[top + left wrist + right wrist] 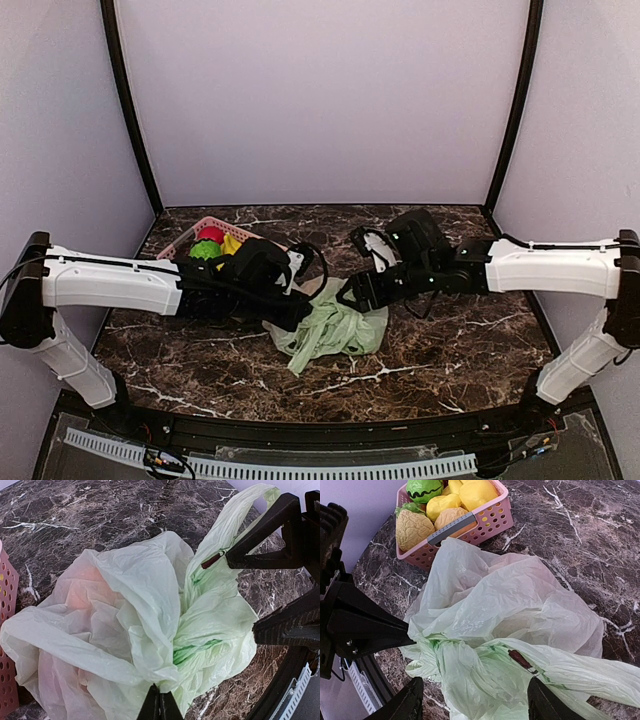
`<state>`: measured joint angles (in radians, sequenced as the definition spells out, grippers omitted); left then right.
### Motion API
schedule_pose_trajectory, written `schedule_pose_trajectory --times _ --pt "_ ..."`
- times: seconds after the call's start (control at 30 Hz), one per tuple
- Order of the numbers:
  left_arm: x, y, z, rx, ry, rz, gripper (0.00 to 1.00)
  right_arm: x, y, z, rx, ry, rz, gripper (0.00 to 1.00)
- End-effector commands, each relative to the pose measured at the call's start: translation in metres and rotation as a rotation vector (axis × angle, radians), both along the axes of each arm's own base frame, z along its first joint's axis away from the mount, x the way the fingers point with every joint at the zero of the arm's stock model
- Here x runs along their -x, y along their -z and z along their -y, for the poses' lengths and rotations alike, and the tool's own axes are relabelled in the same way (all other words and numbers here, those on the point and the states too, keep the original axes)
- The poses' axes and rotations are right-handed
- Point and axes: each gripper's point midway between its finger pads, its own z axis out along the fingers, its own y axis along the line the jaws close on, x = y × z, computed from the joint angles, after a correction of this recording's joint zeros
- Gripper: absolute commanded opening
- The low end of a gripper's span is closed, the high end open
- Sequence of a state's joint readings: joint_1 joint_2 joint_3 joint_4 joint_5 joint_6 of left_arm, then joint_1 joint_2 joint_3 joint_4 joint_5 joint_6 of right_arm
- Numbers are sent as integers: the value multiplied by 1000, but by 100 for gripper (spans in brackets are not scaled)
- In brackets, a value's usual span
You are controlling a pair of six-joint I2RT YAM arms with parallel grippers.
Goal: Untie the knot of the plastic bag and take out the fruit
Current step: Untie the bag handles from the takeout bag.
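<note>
1. Left gripper [160, 707]: jaws pressed together, pinching a fold at the near edge of the plastic bag [145, 620].
2. Right gripper [477, 707]: fingers [412, 702] spread wide, straddling the bag's twisted green neck. Contact with the film cannot be told.
3. Fruit [85, 587]: inside the bag, which lies on the marble table [450, 350]. It shows best in the left wrist view, as an orange-pink blur through the film. The overhead view gives crumpled plastic alone.
4. Dark red-brown strip [520, 660] on the bag. No writing can be read.
5. Pink basket [490, 517]: just beyond the bag. The right wrist view shows green, yellow and pale wrinkled toy pieces [445, 502]. The overhead view adds a red piece [210, 233].
</note>
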<state>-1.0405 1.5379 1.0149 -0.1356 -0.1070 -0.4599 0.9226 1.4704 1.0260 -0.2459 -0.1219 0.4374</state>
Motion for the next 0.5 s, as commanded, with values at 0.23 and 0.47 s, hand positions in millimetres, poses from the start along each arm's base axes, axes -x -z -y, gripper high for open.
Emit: schedule_pose_trajectory --times 0.23,0.47 --pt "-1 -19 1 37 0 16 1 6 2 -14 10 -87 -18 64" --pt "-2 -20 1 39 -1 18 1 14 3 -28 38 -120 2 61"
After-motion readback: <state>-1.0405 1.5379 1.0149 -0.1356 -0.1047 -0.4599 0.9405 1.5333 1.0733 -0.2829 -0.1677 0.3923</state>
